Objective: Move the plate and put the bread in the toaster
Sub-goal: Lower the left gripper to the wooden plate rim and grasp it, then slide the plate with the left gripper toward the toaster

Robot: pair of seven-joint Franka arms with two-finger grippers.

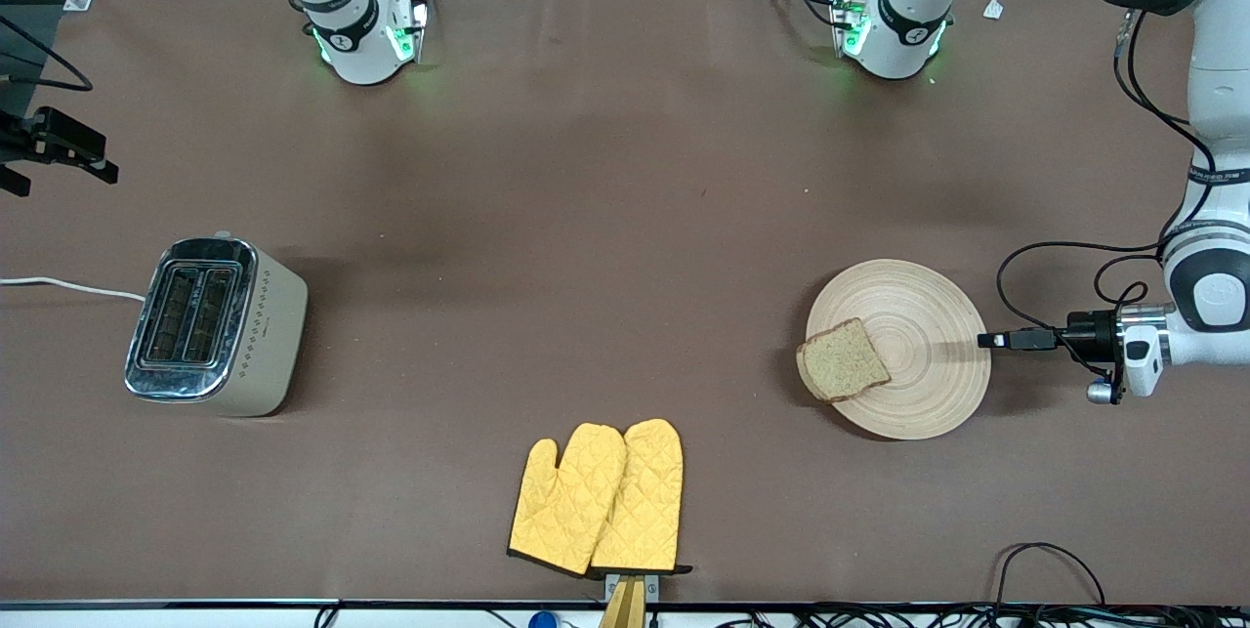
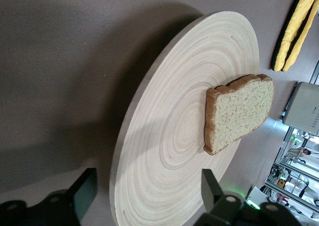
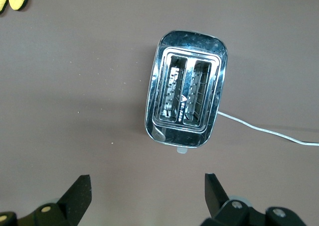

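Observation:
The pale wooden plate (image 1: 918, 384) lies toward the left arm's end of the table. The brown bread (image 1: 842, 360) slice rests on it, overhanging the rim on the side toward the toaster. My left gripper (image 1: 991, 340) is low at the plate's rim, turned on its side and open. In the left wrist view the gripper (image 2: 145, 188) straddles the plate (image 2: 169, 151) edge, with the bread (image 2: 238, 111) farther along. The cream toaster (image 1: 210, 325) stands toward the right arm's end. My right gripper (image 3: 147, 191) hangs open and empty high over the toaster (image 3: 185, 94), whose two slots are empty.
A pair of yellow oven mitts (image 1: 596, 501) lies near the table's front edge, between toaster and plate. The toaster's white cord (image 1: 68, 288) runs off the table's end. Black cables (image 1: 1045, 560) loop near the front edge under the left arm.

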